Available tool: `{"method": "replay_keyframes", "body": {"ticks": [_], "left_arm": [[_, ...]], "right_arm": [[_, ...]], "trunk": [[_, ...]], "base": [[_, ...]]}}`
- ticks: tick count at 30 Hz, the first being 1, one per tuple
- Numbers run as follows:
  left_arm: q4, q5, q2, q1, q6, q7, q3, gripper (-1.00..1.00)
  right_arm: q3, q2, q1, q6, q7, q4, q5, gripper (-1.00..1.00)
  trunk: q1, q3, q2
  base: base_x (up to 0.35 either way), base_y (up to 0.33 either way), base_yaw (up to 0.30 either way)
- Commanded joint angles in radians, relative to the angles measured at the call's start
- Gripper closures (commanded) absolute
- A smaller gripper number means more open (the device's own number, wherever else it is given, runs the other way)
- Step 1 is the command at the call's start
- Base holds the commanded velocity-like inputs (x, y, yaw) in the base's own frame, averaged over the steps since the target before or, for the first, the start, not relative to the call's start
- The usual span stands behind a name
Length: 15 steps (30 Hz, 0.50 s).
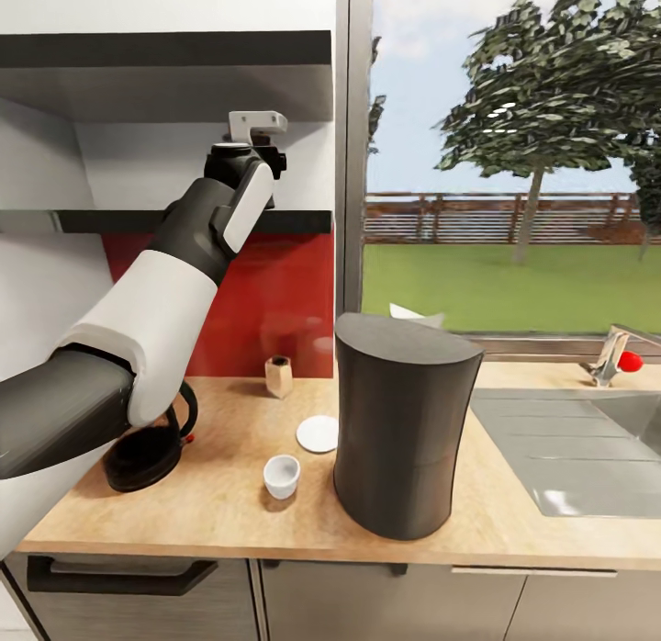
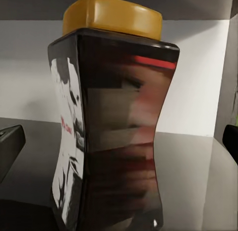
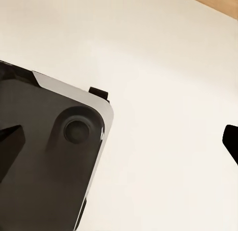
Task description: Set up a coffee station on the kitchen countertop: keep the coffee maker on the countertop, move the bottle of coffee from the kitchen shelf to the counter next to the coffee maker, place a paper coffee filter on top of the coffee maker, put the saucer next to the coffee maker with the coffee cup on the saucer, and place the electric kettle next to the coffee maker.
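Bottle of coffee [image 2: 111, 126] stands on the shelf [image 2: 193, 176] between the left end effector's [image 1: 259, 140] spread fingers (not yet clamped), lined up for grasping.

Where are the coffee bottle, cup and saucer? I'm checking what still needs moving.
bottle of coffee [image 2: 116, 131]: left wrist view, dark front face.
coffee cup [image 1: 282, 476]: head view, white side wall.
saucer [image 1: 319, 433]: head view, flat centre.

Bottle of coffee [image 2: 114, 131] label print: blurred, apparently unreadable.
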Motion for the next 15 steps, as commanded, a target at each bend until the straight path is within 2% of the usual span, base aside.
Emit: {"method": "replay_keyframes", "body": {"ticks": [1,15], "left_arm": [[0.000,0.009,0.000,-0.001,0.002,0.009,-0.002,-1.00],[0.000,0.009,0.000,-0.001,0.002,0.008,-0.002,-1.00]], "right_arm": [[0.000,0.000,-0.001,-0.003,0.000,0.000,0.008,-1.00],[0.000,0.000,-0.001,-0.003,0.000,0.000,0.008,-1.00]], "trunk": [[0.000,-0.002,-0.001],[0.000,-0.002,-0.001]], "base": [[0.043,-0.001,0.000],[0.063,0.026,0.000]]}}
